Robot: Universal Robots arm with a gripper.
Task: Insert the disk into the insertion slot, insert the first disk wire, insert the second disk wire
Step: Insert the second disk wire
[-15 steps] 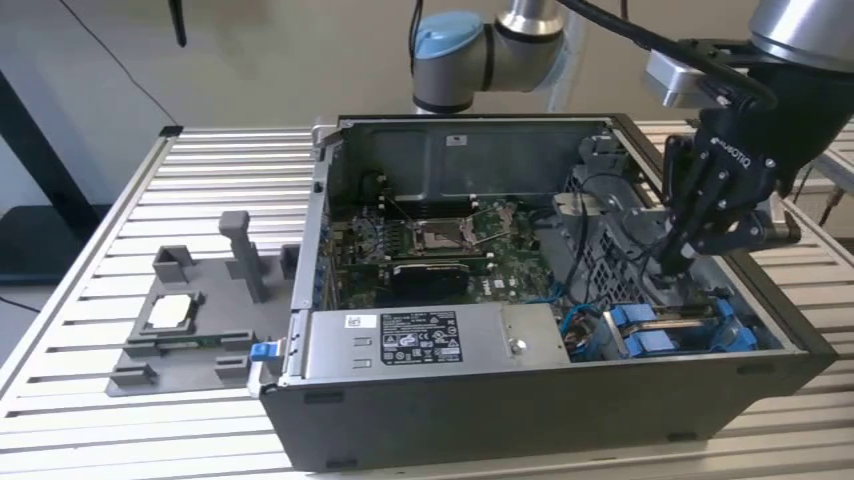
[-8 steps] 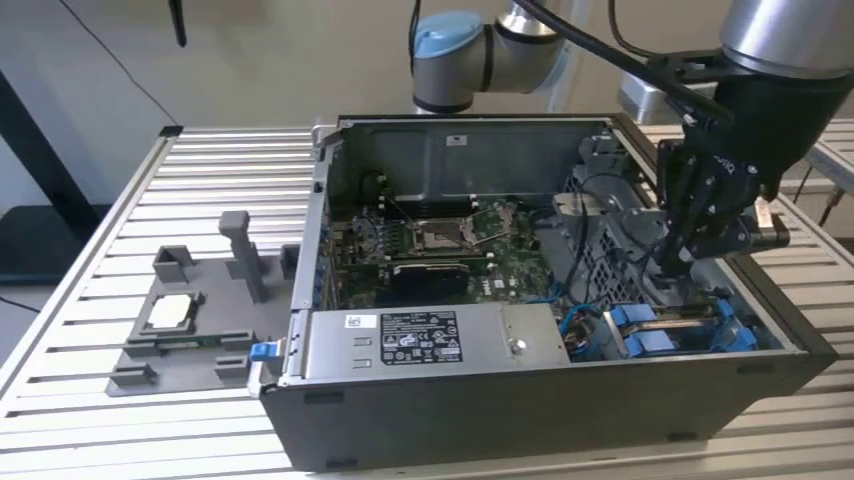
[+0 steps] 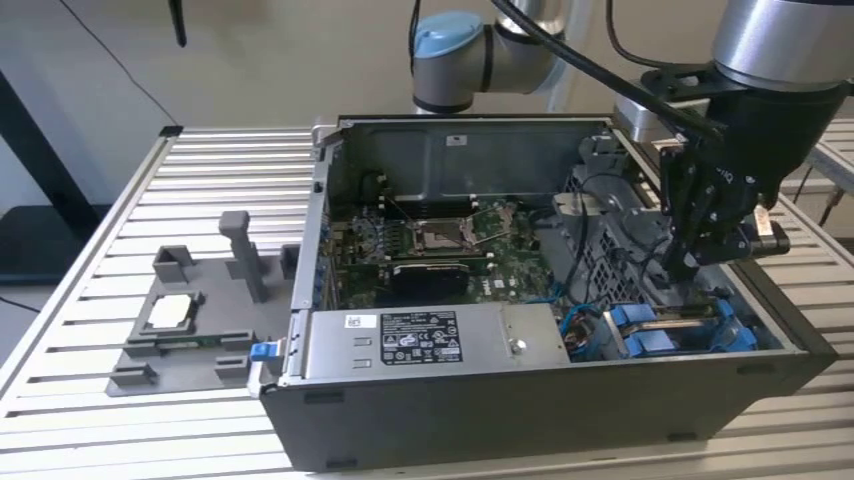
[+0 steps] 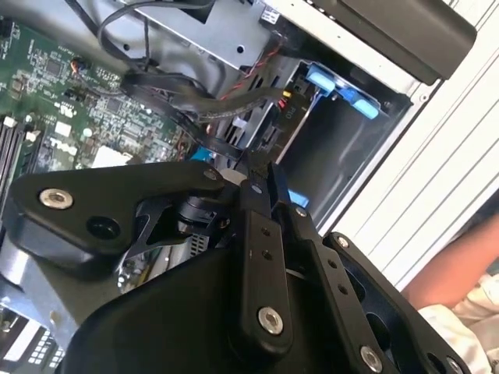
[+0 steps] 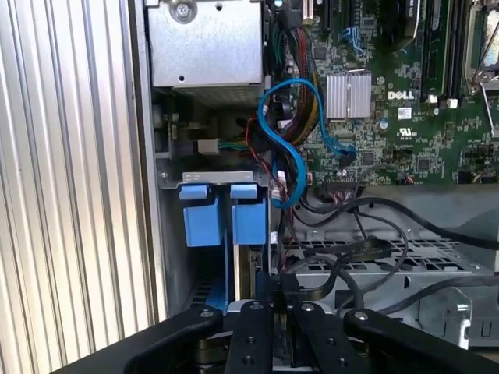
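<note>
The disk [image 5: 249,220] shows by its bright blue carrier frame, seated in the insertion slot [image 5: 210,178] of the grey drive cage, beside a second blue carrier [image 5: 201,218]. In the exterior view the blue frames [image 3: 667,335] lie at the case's near right corner. My gripper [image 3: 694,262] hangs just above them, inside the case. In both wrist views its fingers stand close together, and the gripper [image 4: 261,175] pinches a thin black disk wire [image 4: 226,144] at the tips. More black wires [image 5: 351,253] loop over the perforated cage top by the gripper [image 5: 273,300].
The open computer case [image 3: 534,420] rests on a slatted table [image 3: 227,170]. Inside are a motherboard [image 3: 427,250], a silver power-supply box [image 3: 427,340] and a blue cable [image 5: 292,132]. A grey fixture [image 3: 187,320] stands at the exterior view's left. A person's arm [image 4: 460,273] is beside the case.
</note>
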